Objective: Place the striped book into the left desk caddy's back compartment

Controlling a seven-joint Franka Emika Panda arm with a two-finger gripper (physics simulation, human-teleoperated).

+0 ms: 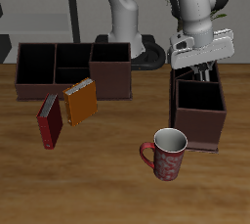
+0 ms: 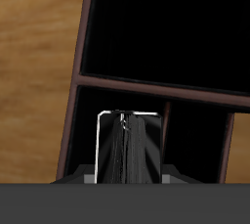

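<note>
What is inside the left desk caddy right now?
The left desk caddy shows only black, empty-looking compartments. The end effector holds the striped book above its rear, which hides the back compartment's floor.

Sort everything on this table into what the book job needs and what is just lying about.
Needed:
striped book, in the claw
left desk caddy
its back compartment, under the claw

Lying about:
red book
orange book
wide caddy
red mug

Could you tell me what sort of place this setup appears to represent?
Probably a simulated study or office desk: a wooden table carries two desk caddies, a red book and an orange book, and a mug.
</note>
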